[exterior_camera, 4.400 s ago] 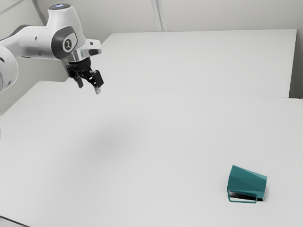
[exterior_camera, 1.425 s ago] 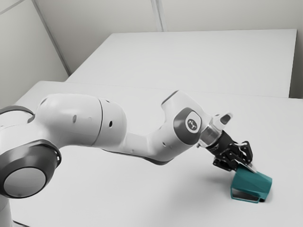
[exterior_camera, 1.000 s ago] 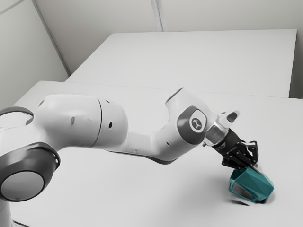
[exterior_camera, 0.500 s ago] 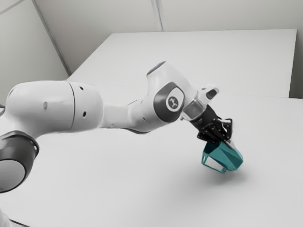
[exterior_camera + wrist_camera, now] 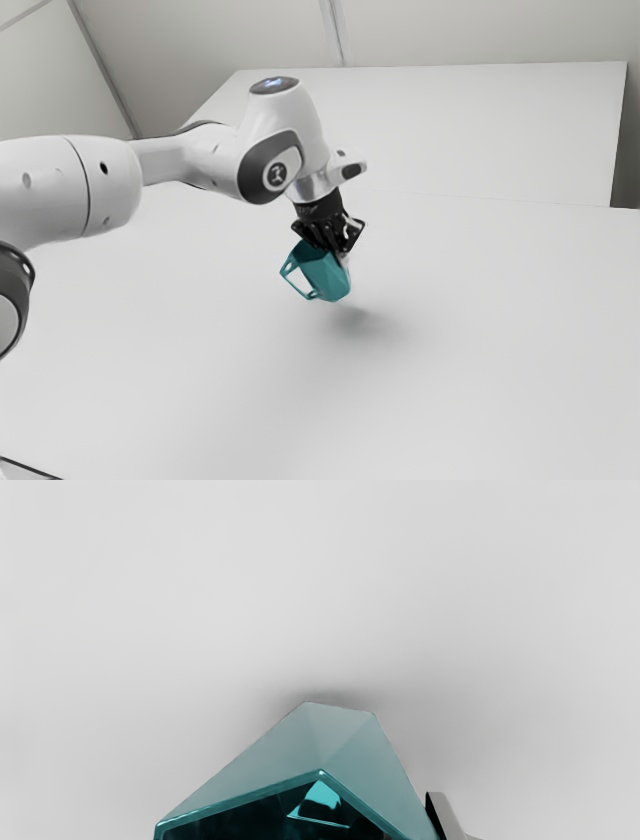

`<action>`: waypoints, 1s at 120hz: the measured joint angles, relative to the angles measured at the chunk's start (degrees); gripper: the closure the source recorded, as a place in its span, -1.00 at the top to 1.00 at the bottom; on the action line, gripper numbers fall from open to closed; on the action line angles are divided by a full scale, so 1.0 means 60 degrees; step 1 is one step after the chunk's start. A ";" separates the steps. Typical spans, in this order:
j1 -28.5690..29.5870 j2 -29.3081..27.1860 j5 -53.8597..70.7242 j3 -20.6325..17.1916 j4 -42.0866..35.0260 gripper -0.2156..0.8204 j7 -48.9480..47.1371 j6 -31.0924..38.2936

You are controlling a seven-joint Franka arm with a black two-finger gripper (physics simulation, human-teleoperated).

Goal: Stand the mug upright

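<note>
While claw [image 5: 334, 250] grips mug [image 5: 325, 280], less tilted now

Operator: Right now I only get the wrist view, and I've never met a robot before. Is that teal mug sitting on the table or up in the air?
Observer: Up in the air. In the exterior view the mug hangs from the gripper, above the table, with its shadow on the tabletop below.

Operator: Oh, neat! Where has its handle got to?

Observer: The handle sticks out toward the exterior view's left.
</note>
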 joint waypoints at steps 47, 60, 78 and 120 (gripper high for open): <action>0.2332 -0.0455 0.1763 -0.0426 -0.0071 -0.92 0.0105 -0.0679; 0.2604 -0.0329 0.1845 -0.0369 0.0227 -0.92 0.0339 -0.0588; 0.2973 -0.0064 0.1911 -0.0330 0.0704 -0.92 0.0665 -0.0467; 0.3055 0.0703 0.1852 -0.0089 0.0764 -0.93 0.1136 -0.0305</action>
